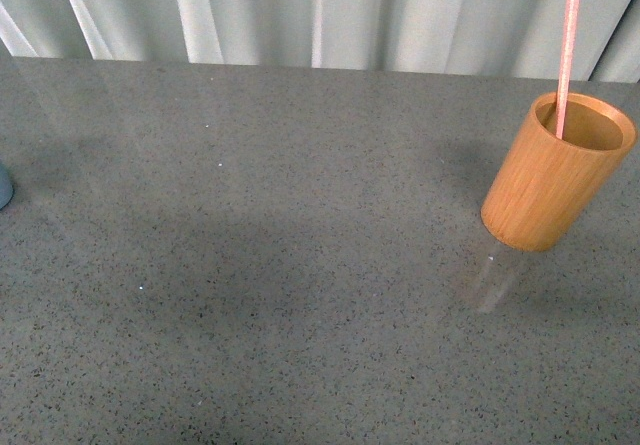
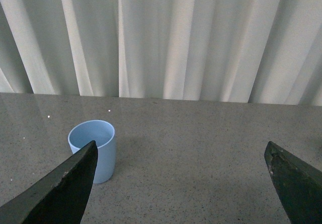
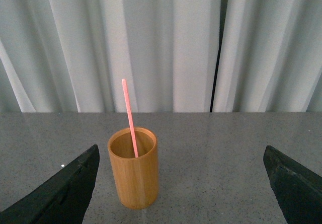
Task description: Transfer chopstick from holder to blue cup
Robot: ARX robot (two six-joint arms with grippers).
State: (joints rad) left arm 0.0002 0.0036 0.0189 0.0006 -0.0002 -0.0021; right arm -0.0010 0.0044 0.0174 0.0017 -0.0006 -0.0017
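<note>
A pink-red chopstick (image 1: 567,53) stands upright in the tan bamboo holder (image 1: 556,175) at the right of the grey table. In the right wrist view the chopstick (image 3: 129,116) leans in the holder (image 3: 134,169). My right gripper (image 3: 181,183) is open and empty, well short of the holder. The light-blue cup (image 2: 94,149) stands upright and looks empty in the left wrist view. Only its edge (image 1: 4,185) shows at the far left of the front view. My left gripper (image 2: 180,183) is open and empty, short of the cup. Neither arm shows in the front view.
The speckled grey table (image 1: 280,265) runs back to pale pleated curtains (image 1: 320,10). A dark gap (image 3: 218,48) parts the curtains behind the holder.
</note>
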